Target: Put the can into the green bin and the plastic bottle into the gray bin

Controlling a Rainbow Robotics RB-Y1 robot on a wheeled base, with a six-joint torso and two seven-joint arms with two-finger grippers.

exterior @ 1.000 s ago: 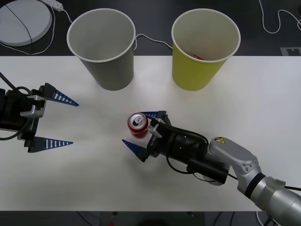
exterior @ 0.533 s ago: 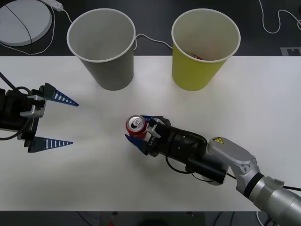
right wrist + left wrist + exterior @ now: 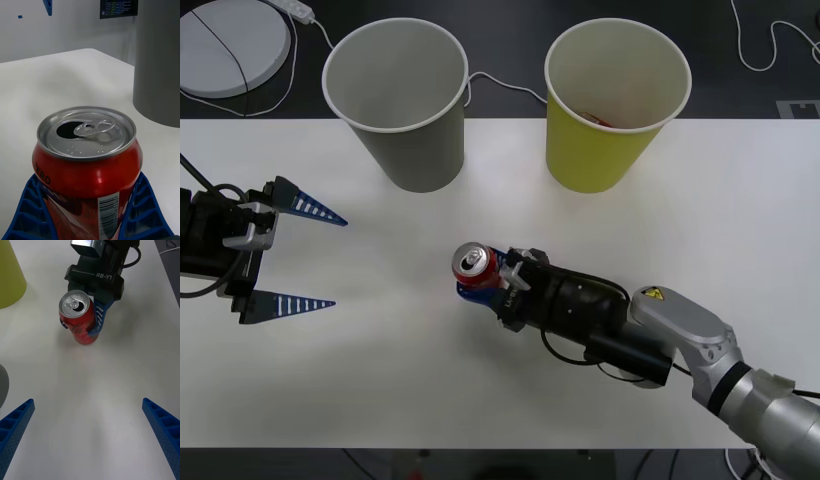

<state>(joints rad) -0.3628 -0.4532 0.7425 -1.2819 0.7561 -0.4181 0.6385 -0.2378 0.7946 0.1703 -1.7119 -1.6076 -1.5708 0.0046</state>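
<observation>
1. The can (image 3: pixel 474 269) is held near the middle of the white surface (image 3: pixel 740 200), clamped between the jaws of the right gripper (image 3: pixel 483 280).
2. In the right wrist view the can (image 3: pixel 88 165) is seen upright, its silver top and pull tab facing up, with a blue ribbed finger (image 3: pixel 32 212) pressed against each side.
3. In the left wrist view the can (image 3: pixel 78 317) is seen tilted slightly, with the right gripper (image 3: pixel 93 317) closed on it from the right side.
4. The gray bin (image 3: pixel 398 100) is placed at the far edge of the surface, toward the left corner.
5. The green bin (image 3: pixel 614 100) is placed at the far edge as well, to the right of the gray bin and well apart from it.
6. The can is kept well clear of both bins, nearer the surface's middle than its far edge.
7. The left gripper (image 3: pixel 292 256) is held over the left edge of the surface, its jaws spread wide apart and nothing between them.
</observation>
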